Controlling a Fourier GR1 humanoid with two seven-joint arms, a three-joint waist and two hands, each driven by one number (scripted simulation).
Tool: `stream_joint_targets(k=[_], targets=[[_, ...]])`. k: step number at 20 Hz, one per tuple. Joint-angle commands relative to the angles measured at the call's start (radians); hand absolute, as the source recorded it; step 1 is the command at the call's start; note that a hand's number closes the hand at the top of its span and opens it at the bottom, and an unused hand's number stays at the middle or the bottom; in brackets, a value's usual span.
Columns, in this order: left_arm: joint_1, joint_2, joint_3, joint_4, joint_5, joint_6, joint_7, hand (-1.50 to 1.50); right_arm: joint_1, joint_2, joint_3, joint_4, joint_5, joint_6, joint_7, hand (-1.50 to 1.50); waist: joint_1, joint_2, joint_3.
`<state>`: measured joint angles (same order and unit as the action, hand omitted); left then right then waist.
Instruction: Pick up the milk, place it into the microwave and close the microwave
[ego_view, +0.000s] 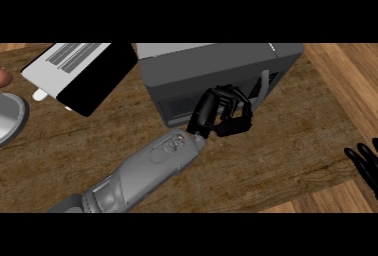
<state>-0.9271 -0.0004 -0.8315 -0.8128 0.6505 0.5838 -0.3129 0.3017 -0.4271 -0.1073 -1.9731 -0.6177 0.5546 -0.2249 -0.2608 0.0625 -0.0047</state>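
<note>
The grey microwave (221, 62) stands at the back middle of the wooden counter. Its door (177, 102), with a dark window and a pale handle (263, 86), looks shut. My left hand (225, 114) is right in front of the door near the handle, fingers loosely bent and holding nothing. At the view's right edge rests my right hand (365, 162), open with fingers up. No milk shows anywhere; the microwave's inside is hidden.
A white and black appliance (74, 75) lies at an angle to the left of the microwave. A grey round dish (9, 119) sits at the left edge, with a small brown thing (4, 77) above it. Bare wooden counter (280, 150) lies between my hands.
</note>
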Motion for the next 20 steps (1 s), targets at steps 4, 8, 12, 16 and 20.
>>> stream_joint_targets(k=[4, 8, 12, 16, 20], targets=[[-0.064, 0.0, 0.059, 0.066, 0.093, -0.038, -0.05, 1.5, -0.024, -0.02, -0.007, -0.03, -0.038, -0.009, 0.03, -1.5, -0.011, 0.012, 0.0], [-0.041, 0.0, 0.072, 0.077, 0.143, -0.023, -0.068, 1.5, -0.015, -0.027, -0.018, -0.041, -0.069, -0.011, 0.039, -1.5, -0.027, 0.013, 0.0], [-0.044, 0.0, 0.086, 0.104, 0.17, -0.01, -0.084, 1.5, -0.025, -0.032, -0.025, -0.047, -0.088, -0.007, 0.038, -1.5, -0.024, 0.019, 0.002], [-0.035, 0.0, 0.074, 0.093, 0.181, 0.025, -0.147, 1.5, -0.039, -0.051, -0.018, -0.048, -0.105, 0.017, 0.046, -1.5, -0.018, 0.021, 0.002], [-0.046, 0.0, 0.077, 0.111, 0.199, 0.016, -0.174, 1.5, -0.034, -0.061, -0.02, -0.056, -0.131, 0.024, 0.055, -1.5, -0.015, 0.023, 0.002]])
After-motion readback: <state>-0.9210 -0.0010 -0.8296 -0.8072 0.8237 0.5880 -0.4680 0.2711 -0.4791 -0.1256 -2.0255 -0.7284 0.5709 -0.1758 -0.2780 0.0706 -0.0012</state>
